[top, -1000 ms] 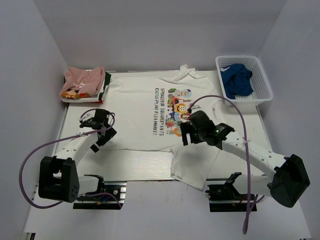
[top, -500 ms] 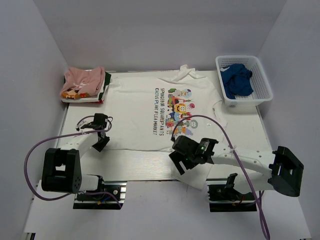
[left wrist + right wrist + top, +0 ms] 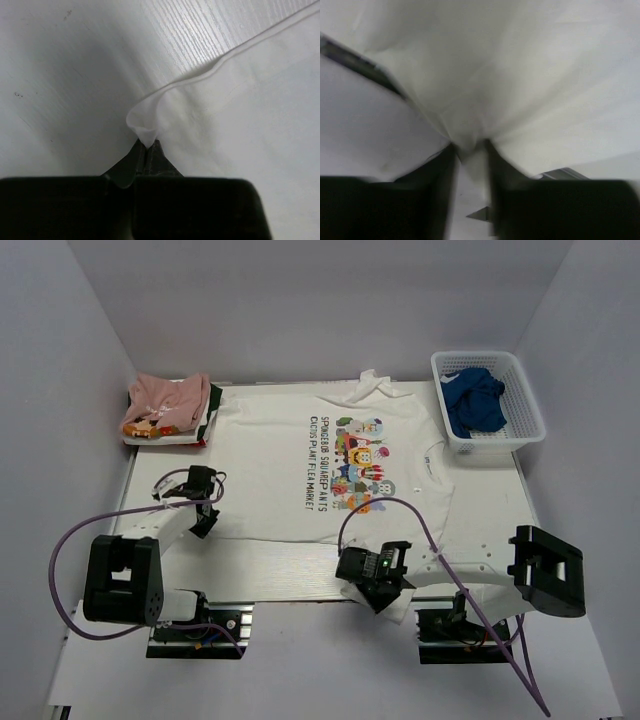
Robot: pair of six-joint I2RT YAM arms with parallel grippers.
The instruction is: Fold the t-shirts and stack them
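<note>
The white t-shirt (image 3: 270,450) lies spread flat on the table, its cartoon print and black lettering face up. The pink t-shirt (image 3: 165,400) sits folded on a pile at the back left. My left gripper (image 3: 207,527) is at the white tee's near left corner. In the left wrist view it (image 3: 147,145) is shut on a small peak of the hem (image 3: 145,120). My right gripper (image 3: 362,585) is low at the table's near edge, where the tee's near right part hangs over. The blurred right wrist view shows this gripper (image 3: 470,152) with white cloth (image 3: 510,75) bunched between its fingers.
A white basket (image 3: 523,378) with a dark blue garment (image 3: 473,400) stands at the back right. The pink tee rests on other folded cloth (image 3: 212,405). White walls close in on three sides. Purple cables loop off both arms.
The left gripper has closed on the hem at the near left corner. The right arm has swung back and down to the near edge and closed onto the cloth there.
</note>
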